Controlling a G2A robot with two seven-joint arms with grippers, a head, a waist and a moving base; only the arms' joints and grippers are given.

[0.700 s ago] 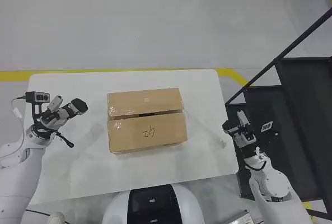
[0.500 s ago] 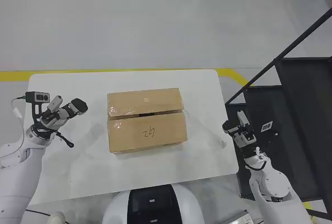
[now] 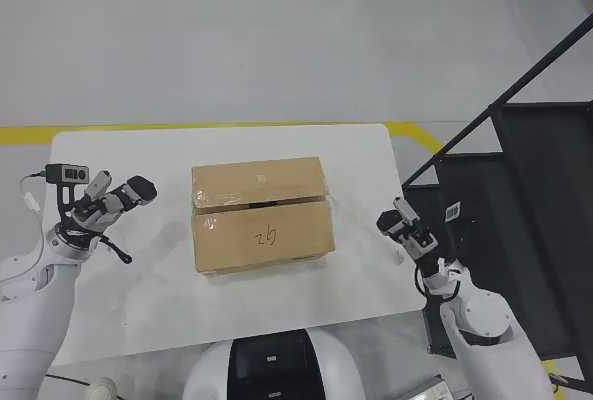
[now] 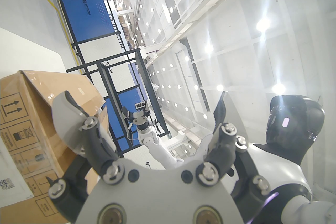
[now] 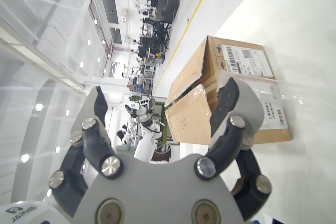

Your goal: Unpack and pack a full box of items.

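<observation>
Matt brown cardboard box with glossy tape, ahead of the right end effector; its pads ribbed black; smooth white bench.

A big industrial robotics hall: yellow floor line, blue racks (pegboard-backed), high ceiling lights, crowded workstations.

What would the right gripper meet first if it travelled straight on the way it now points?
Most likely nothing close by, as the open right gripper points past the cardboard box; depth is uncertain.
</observation>
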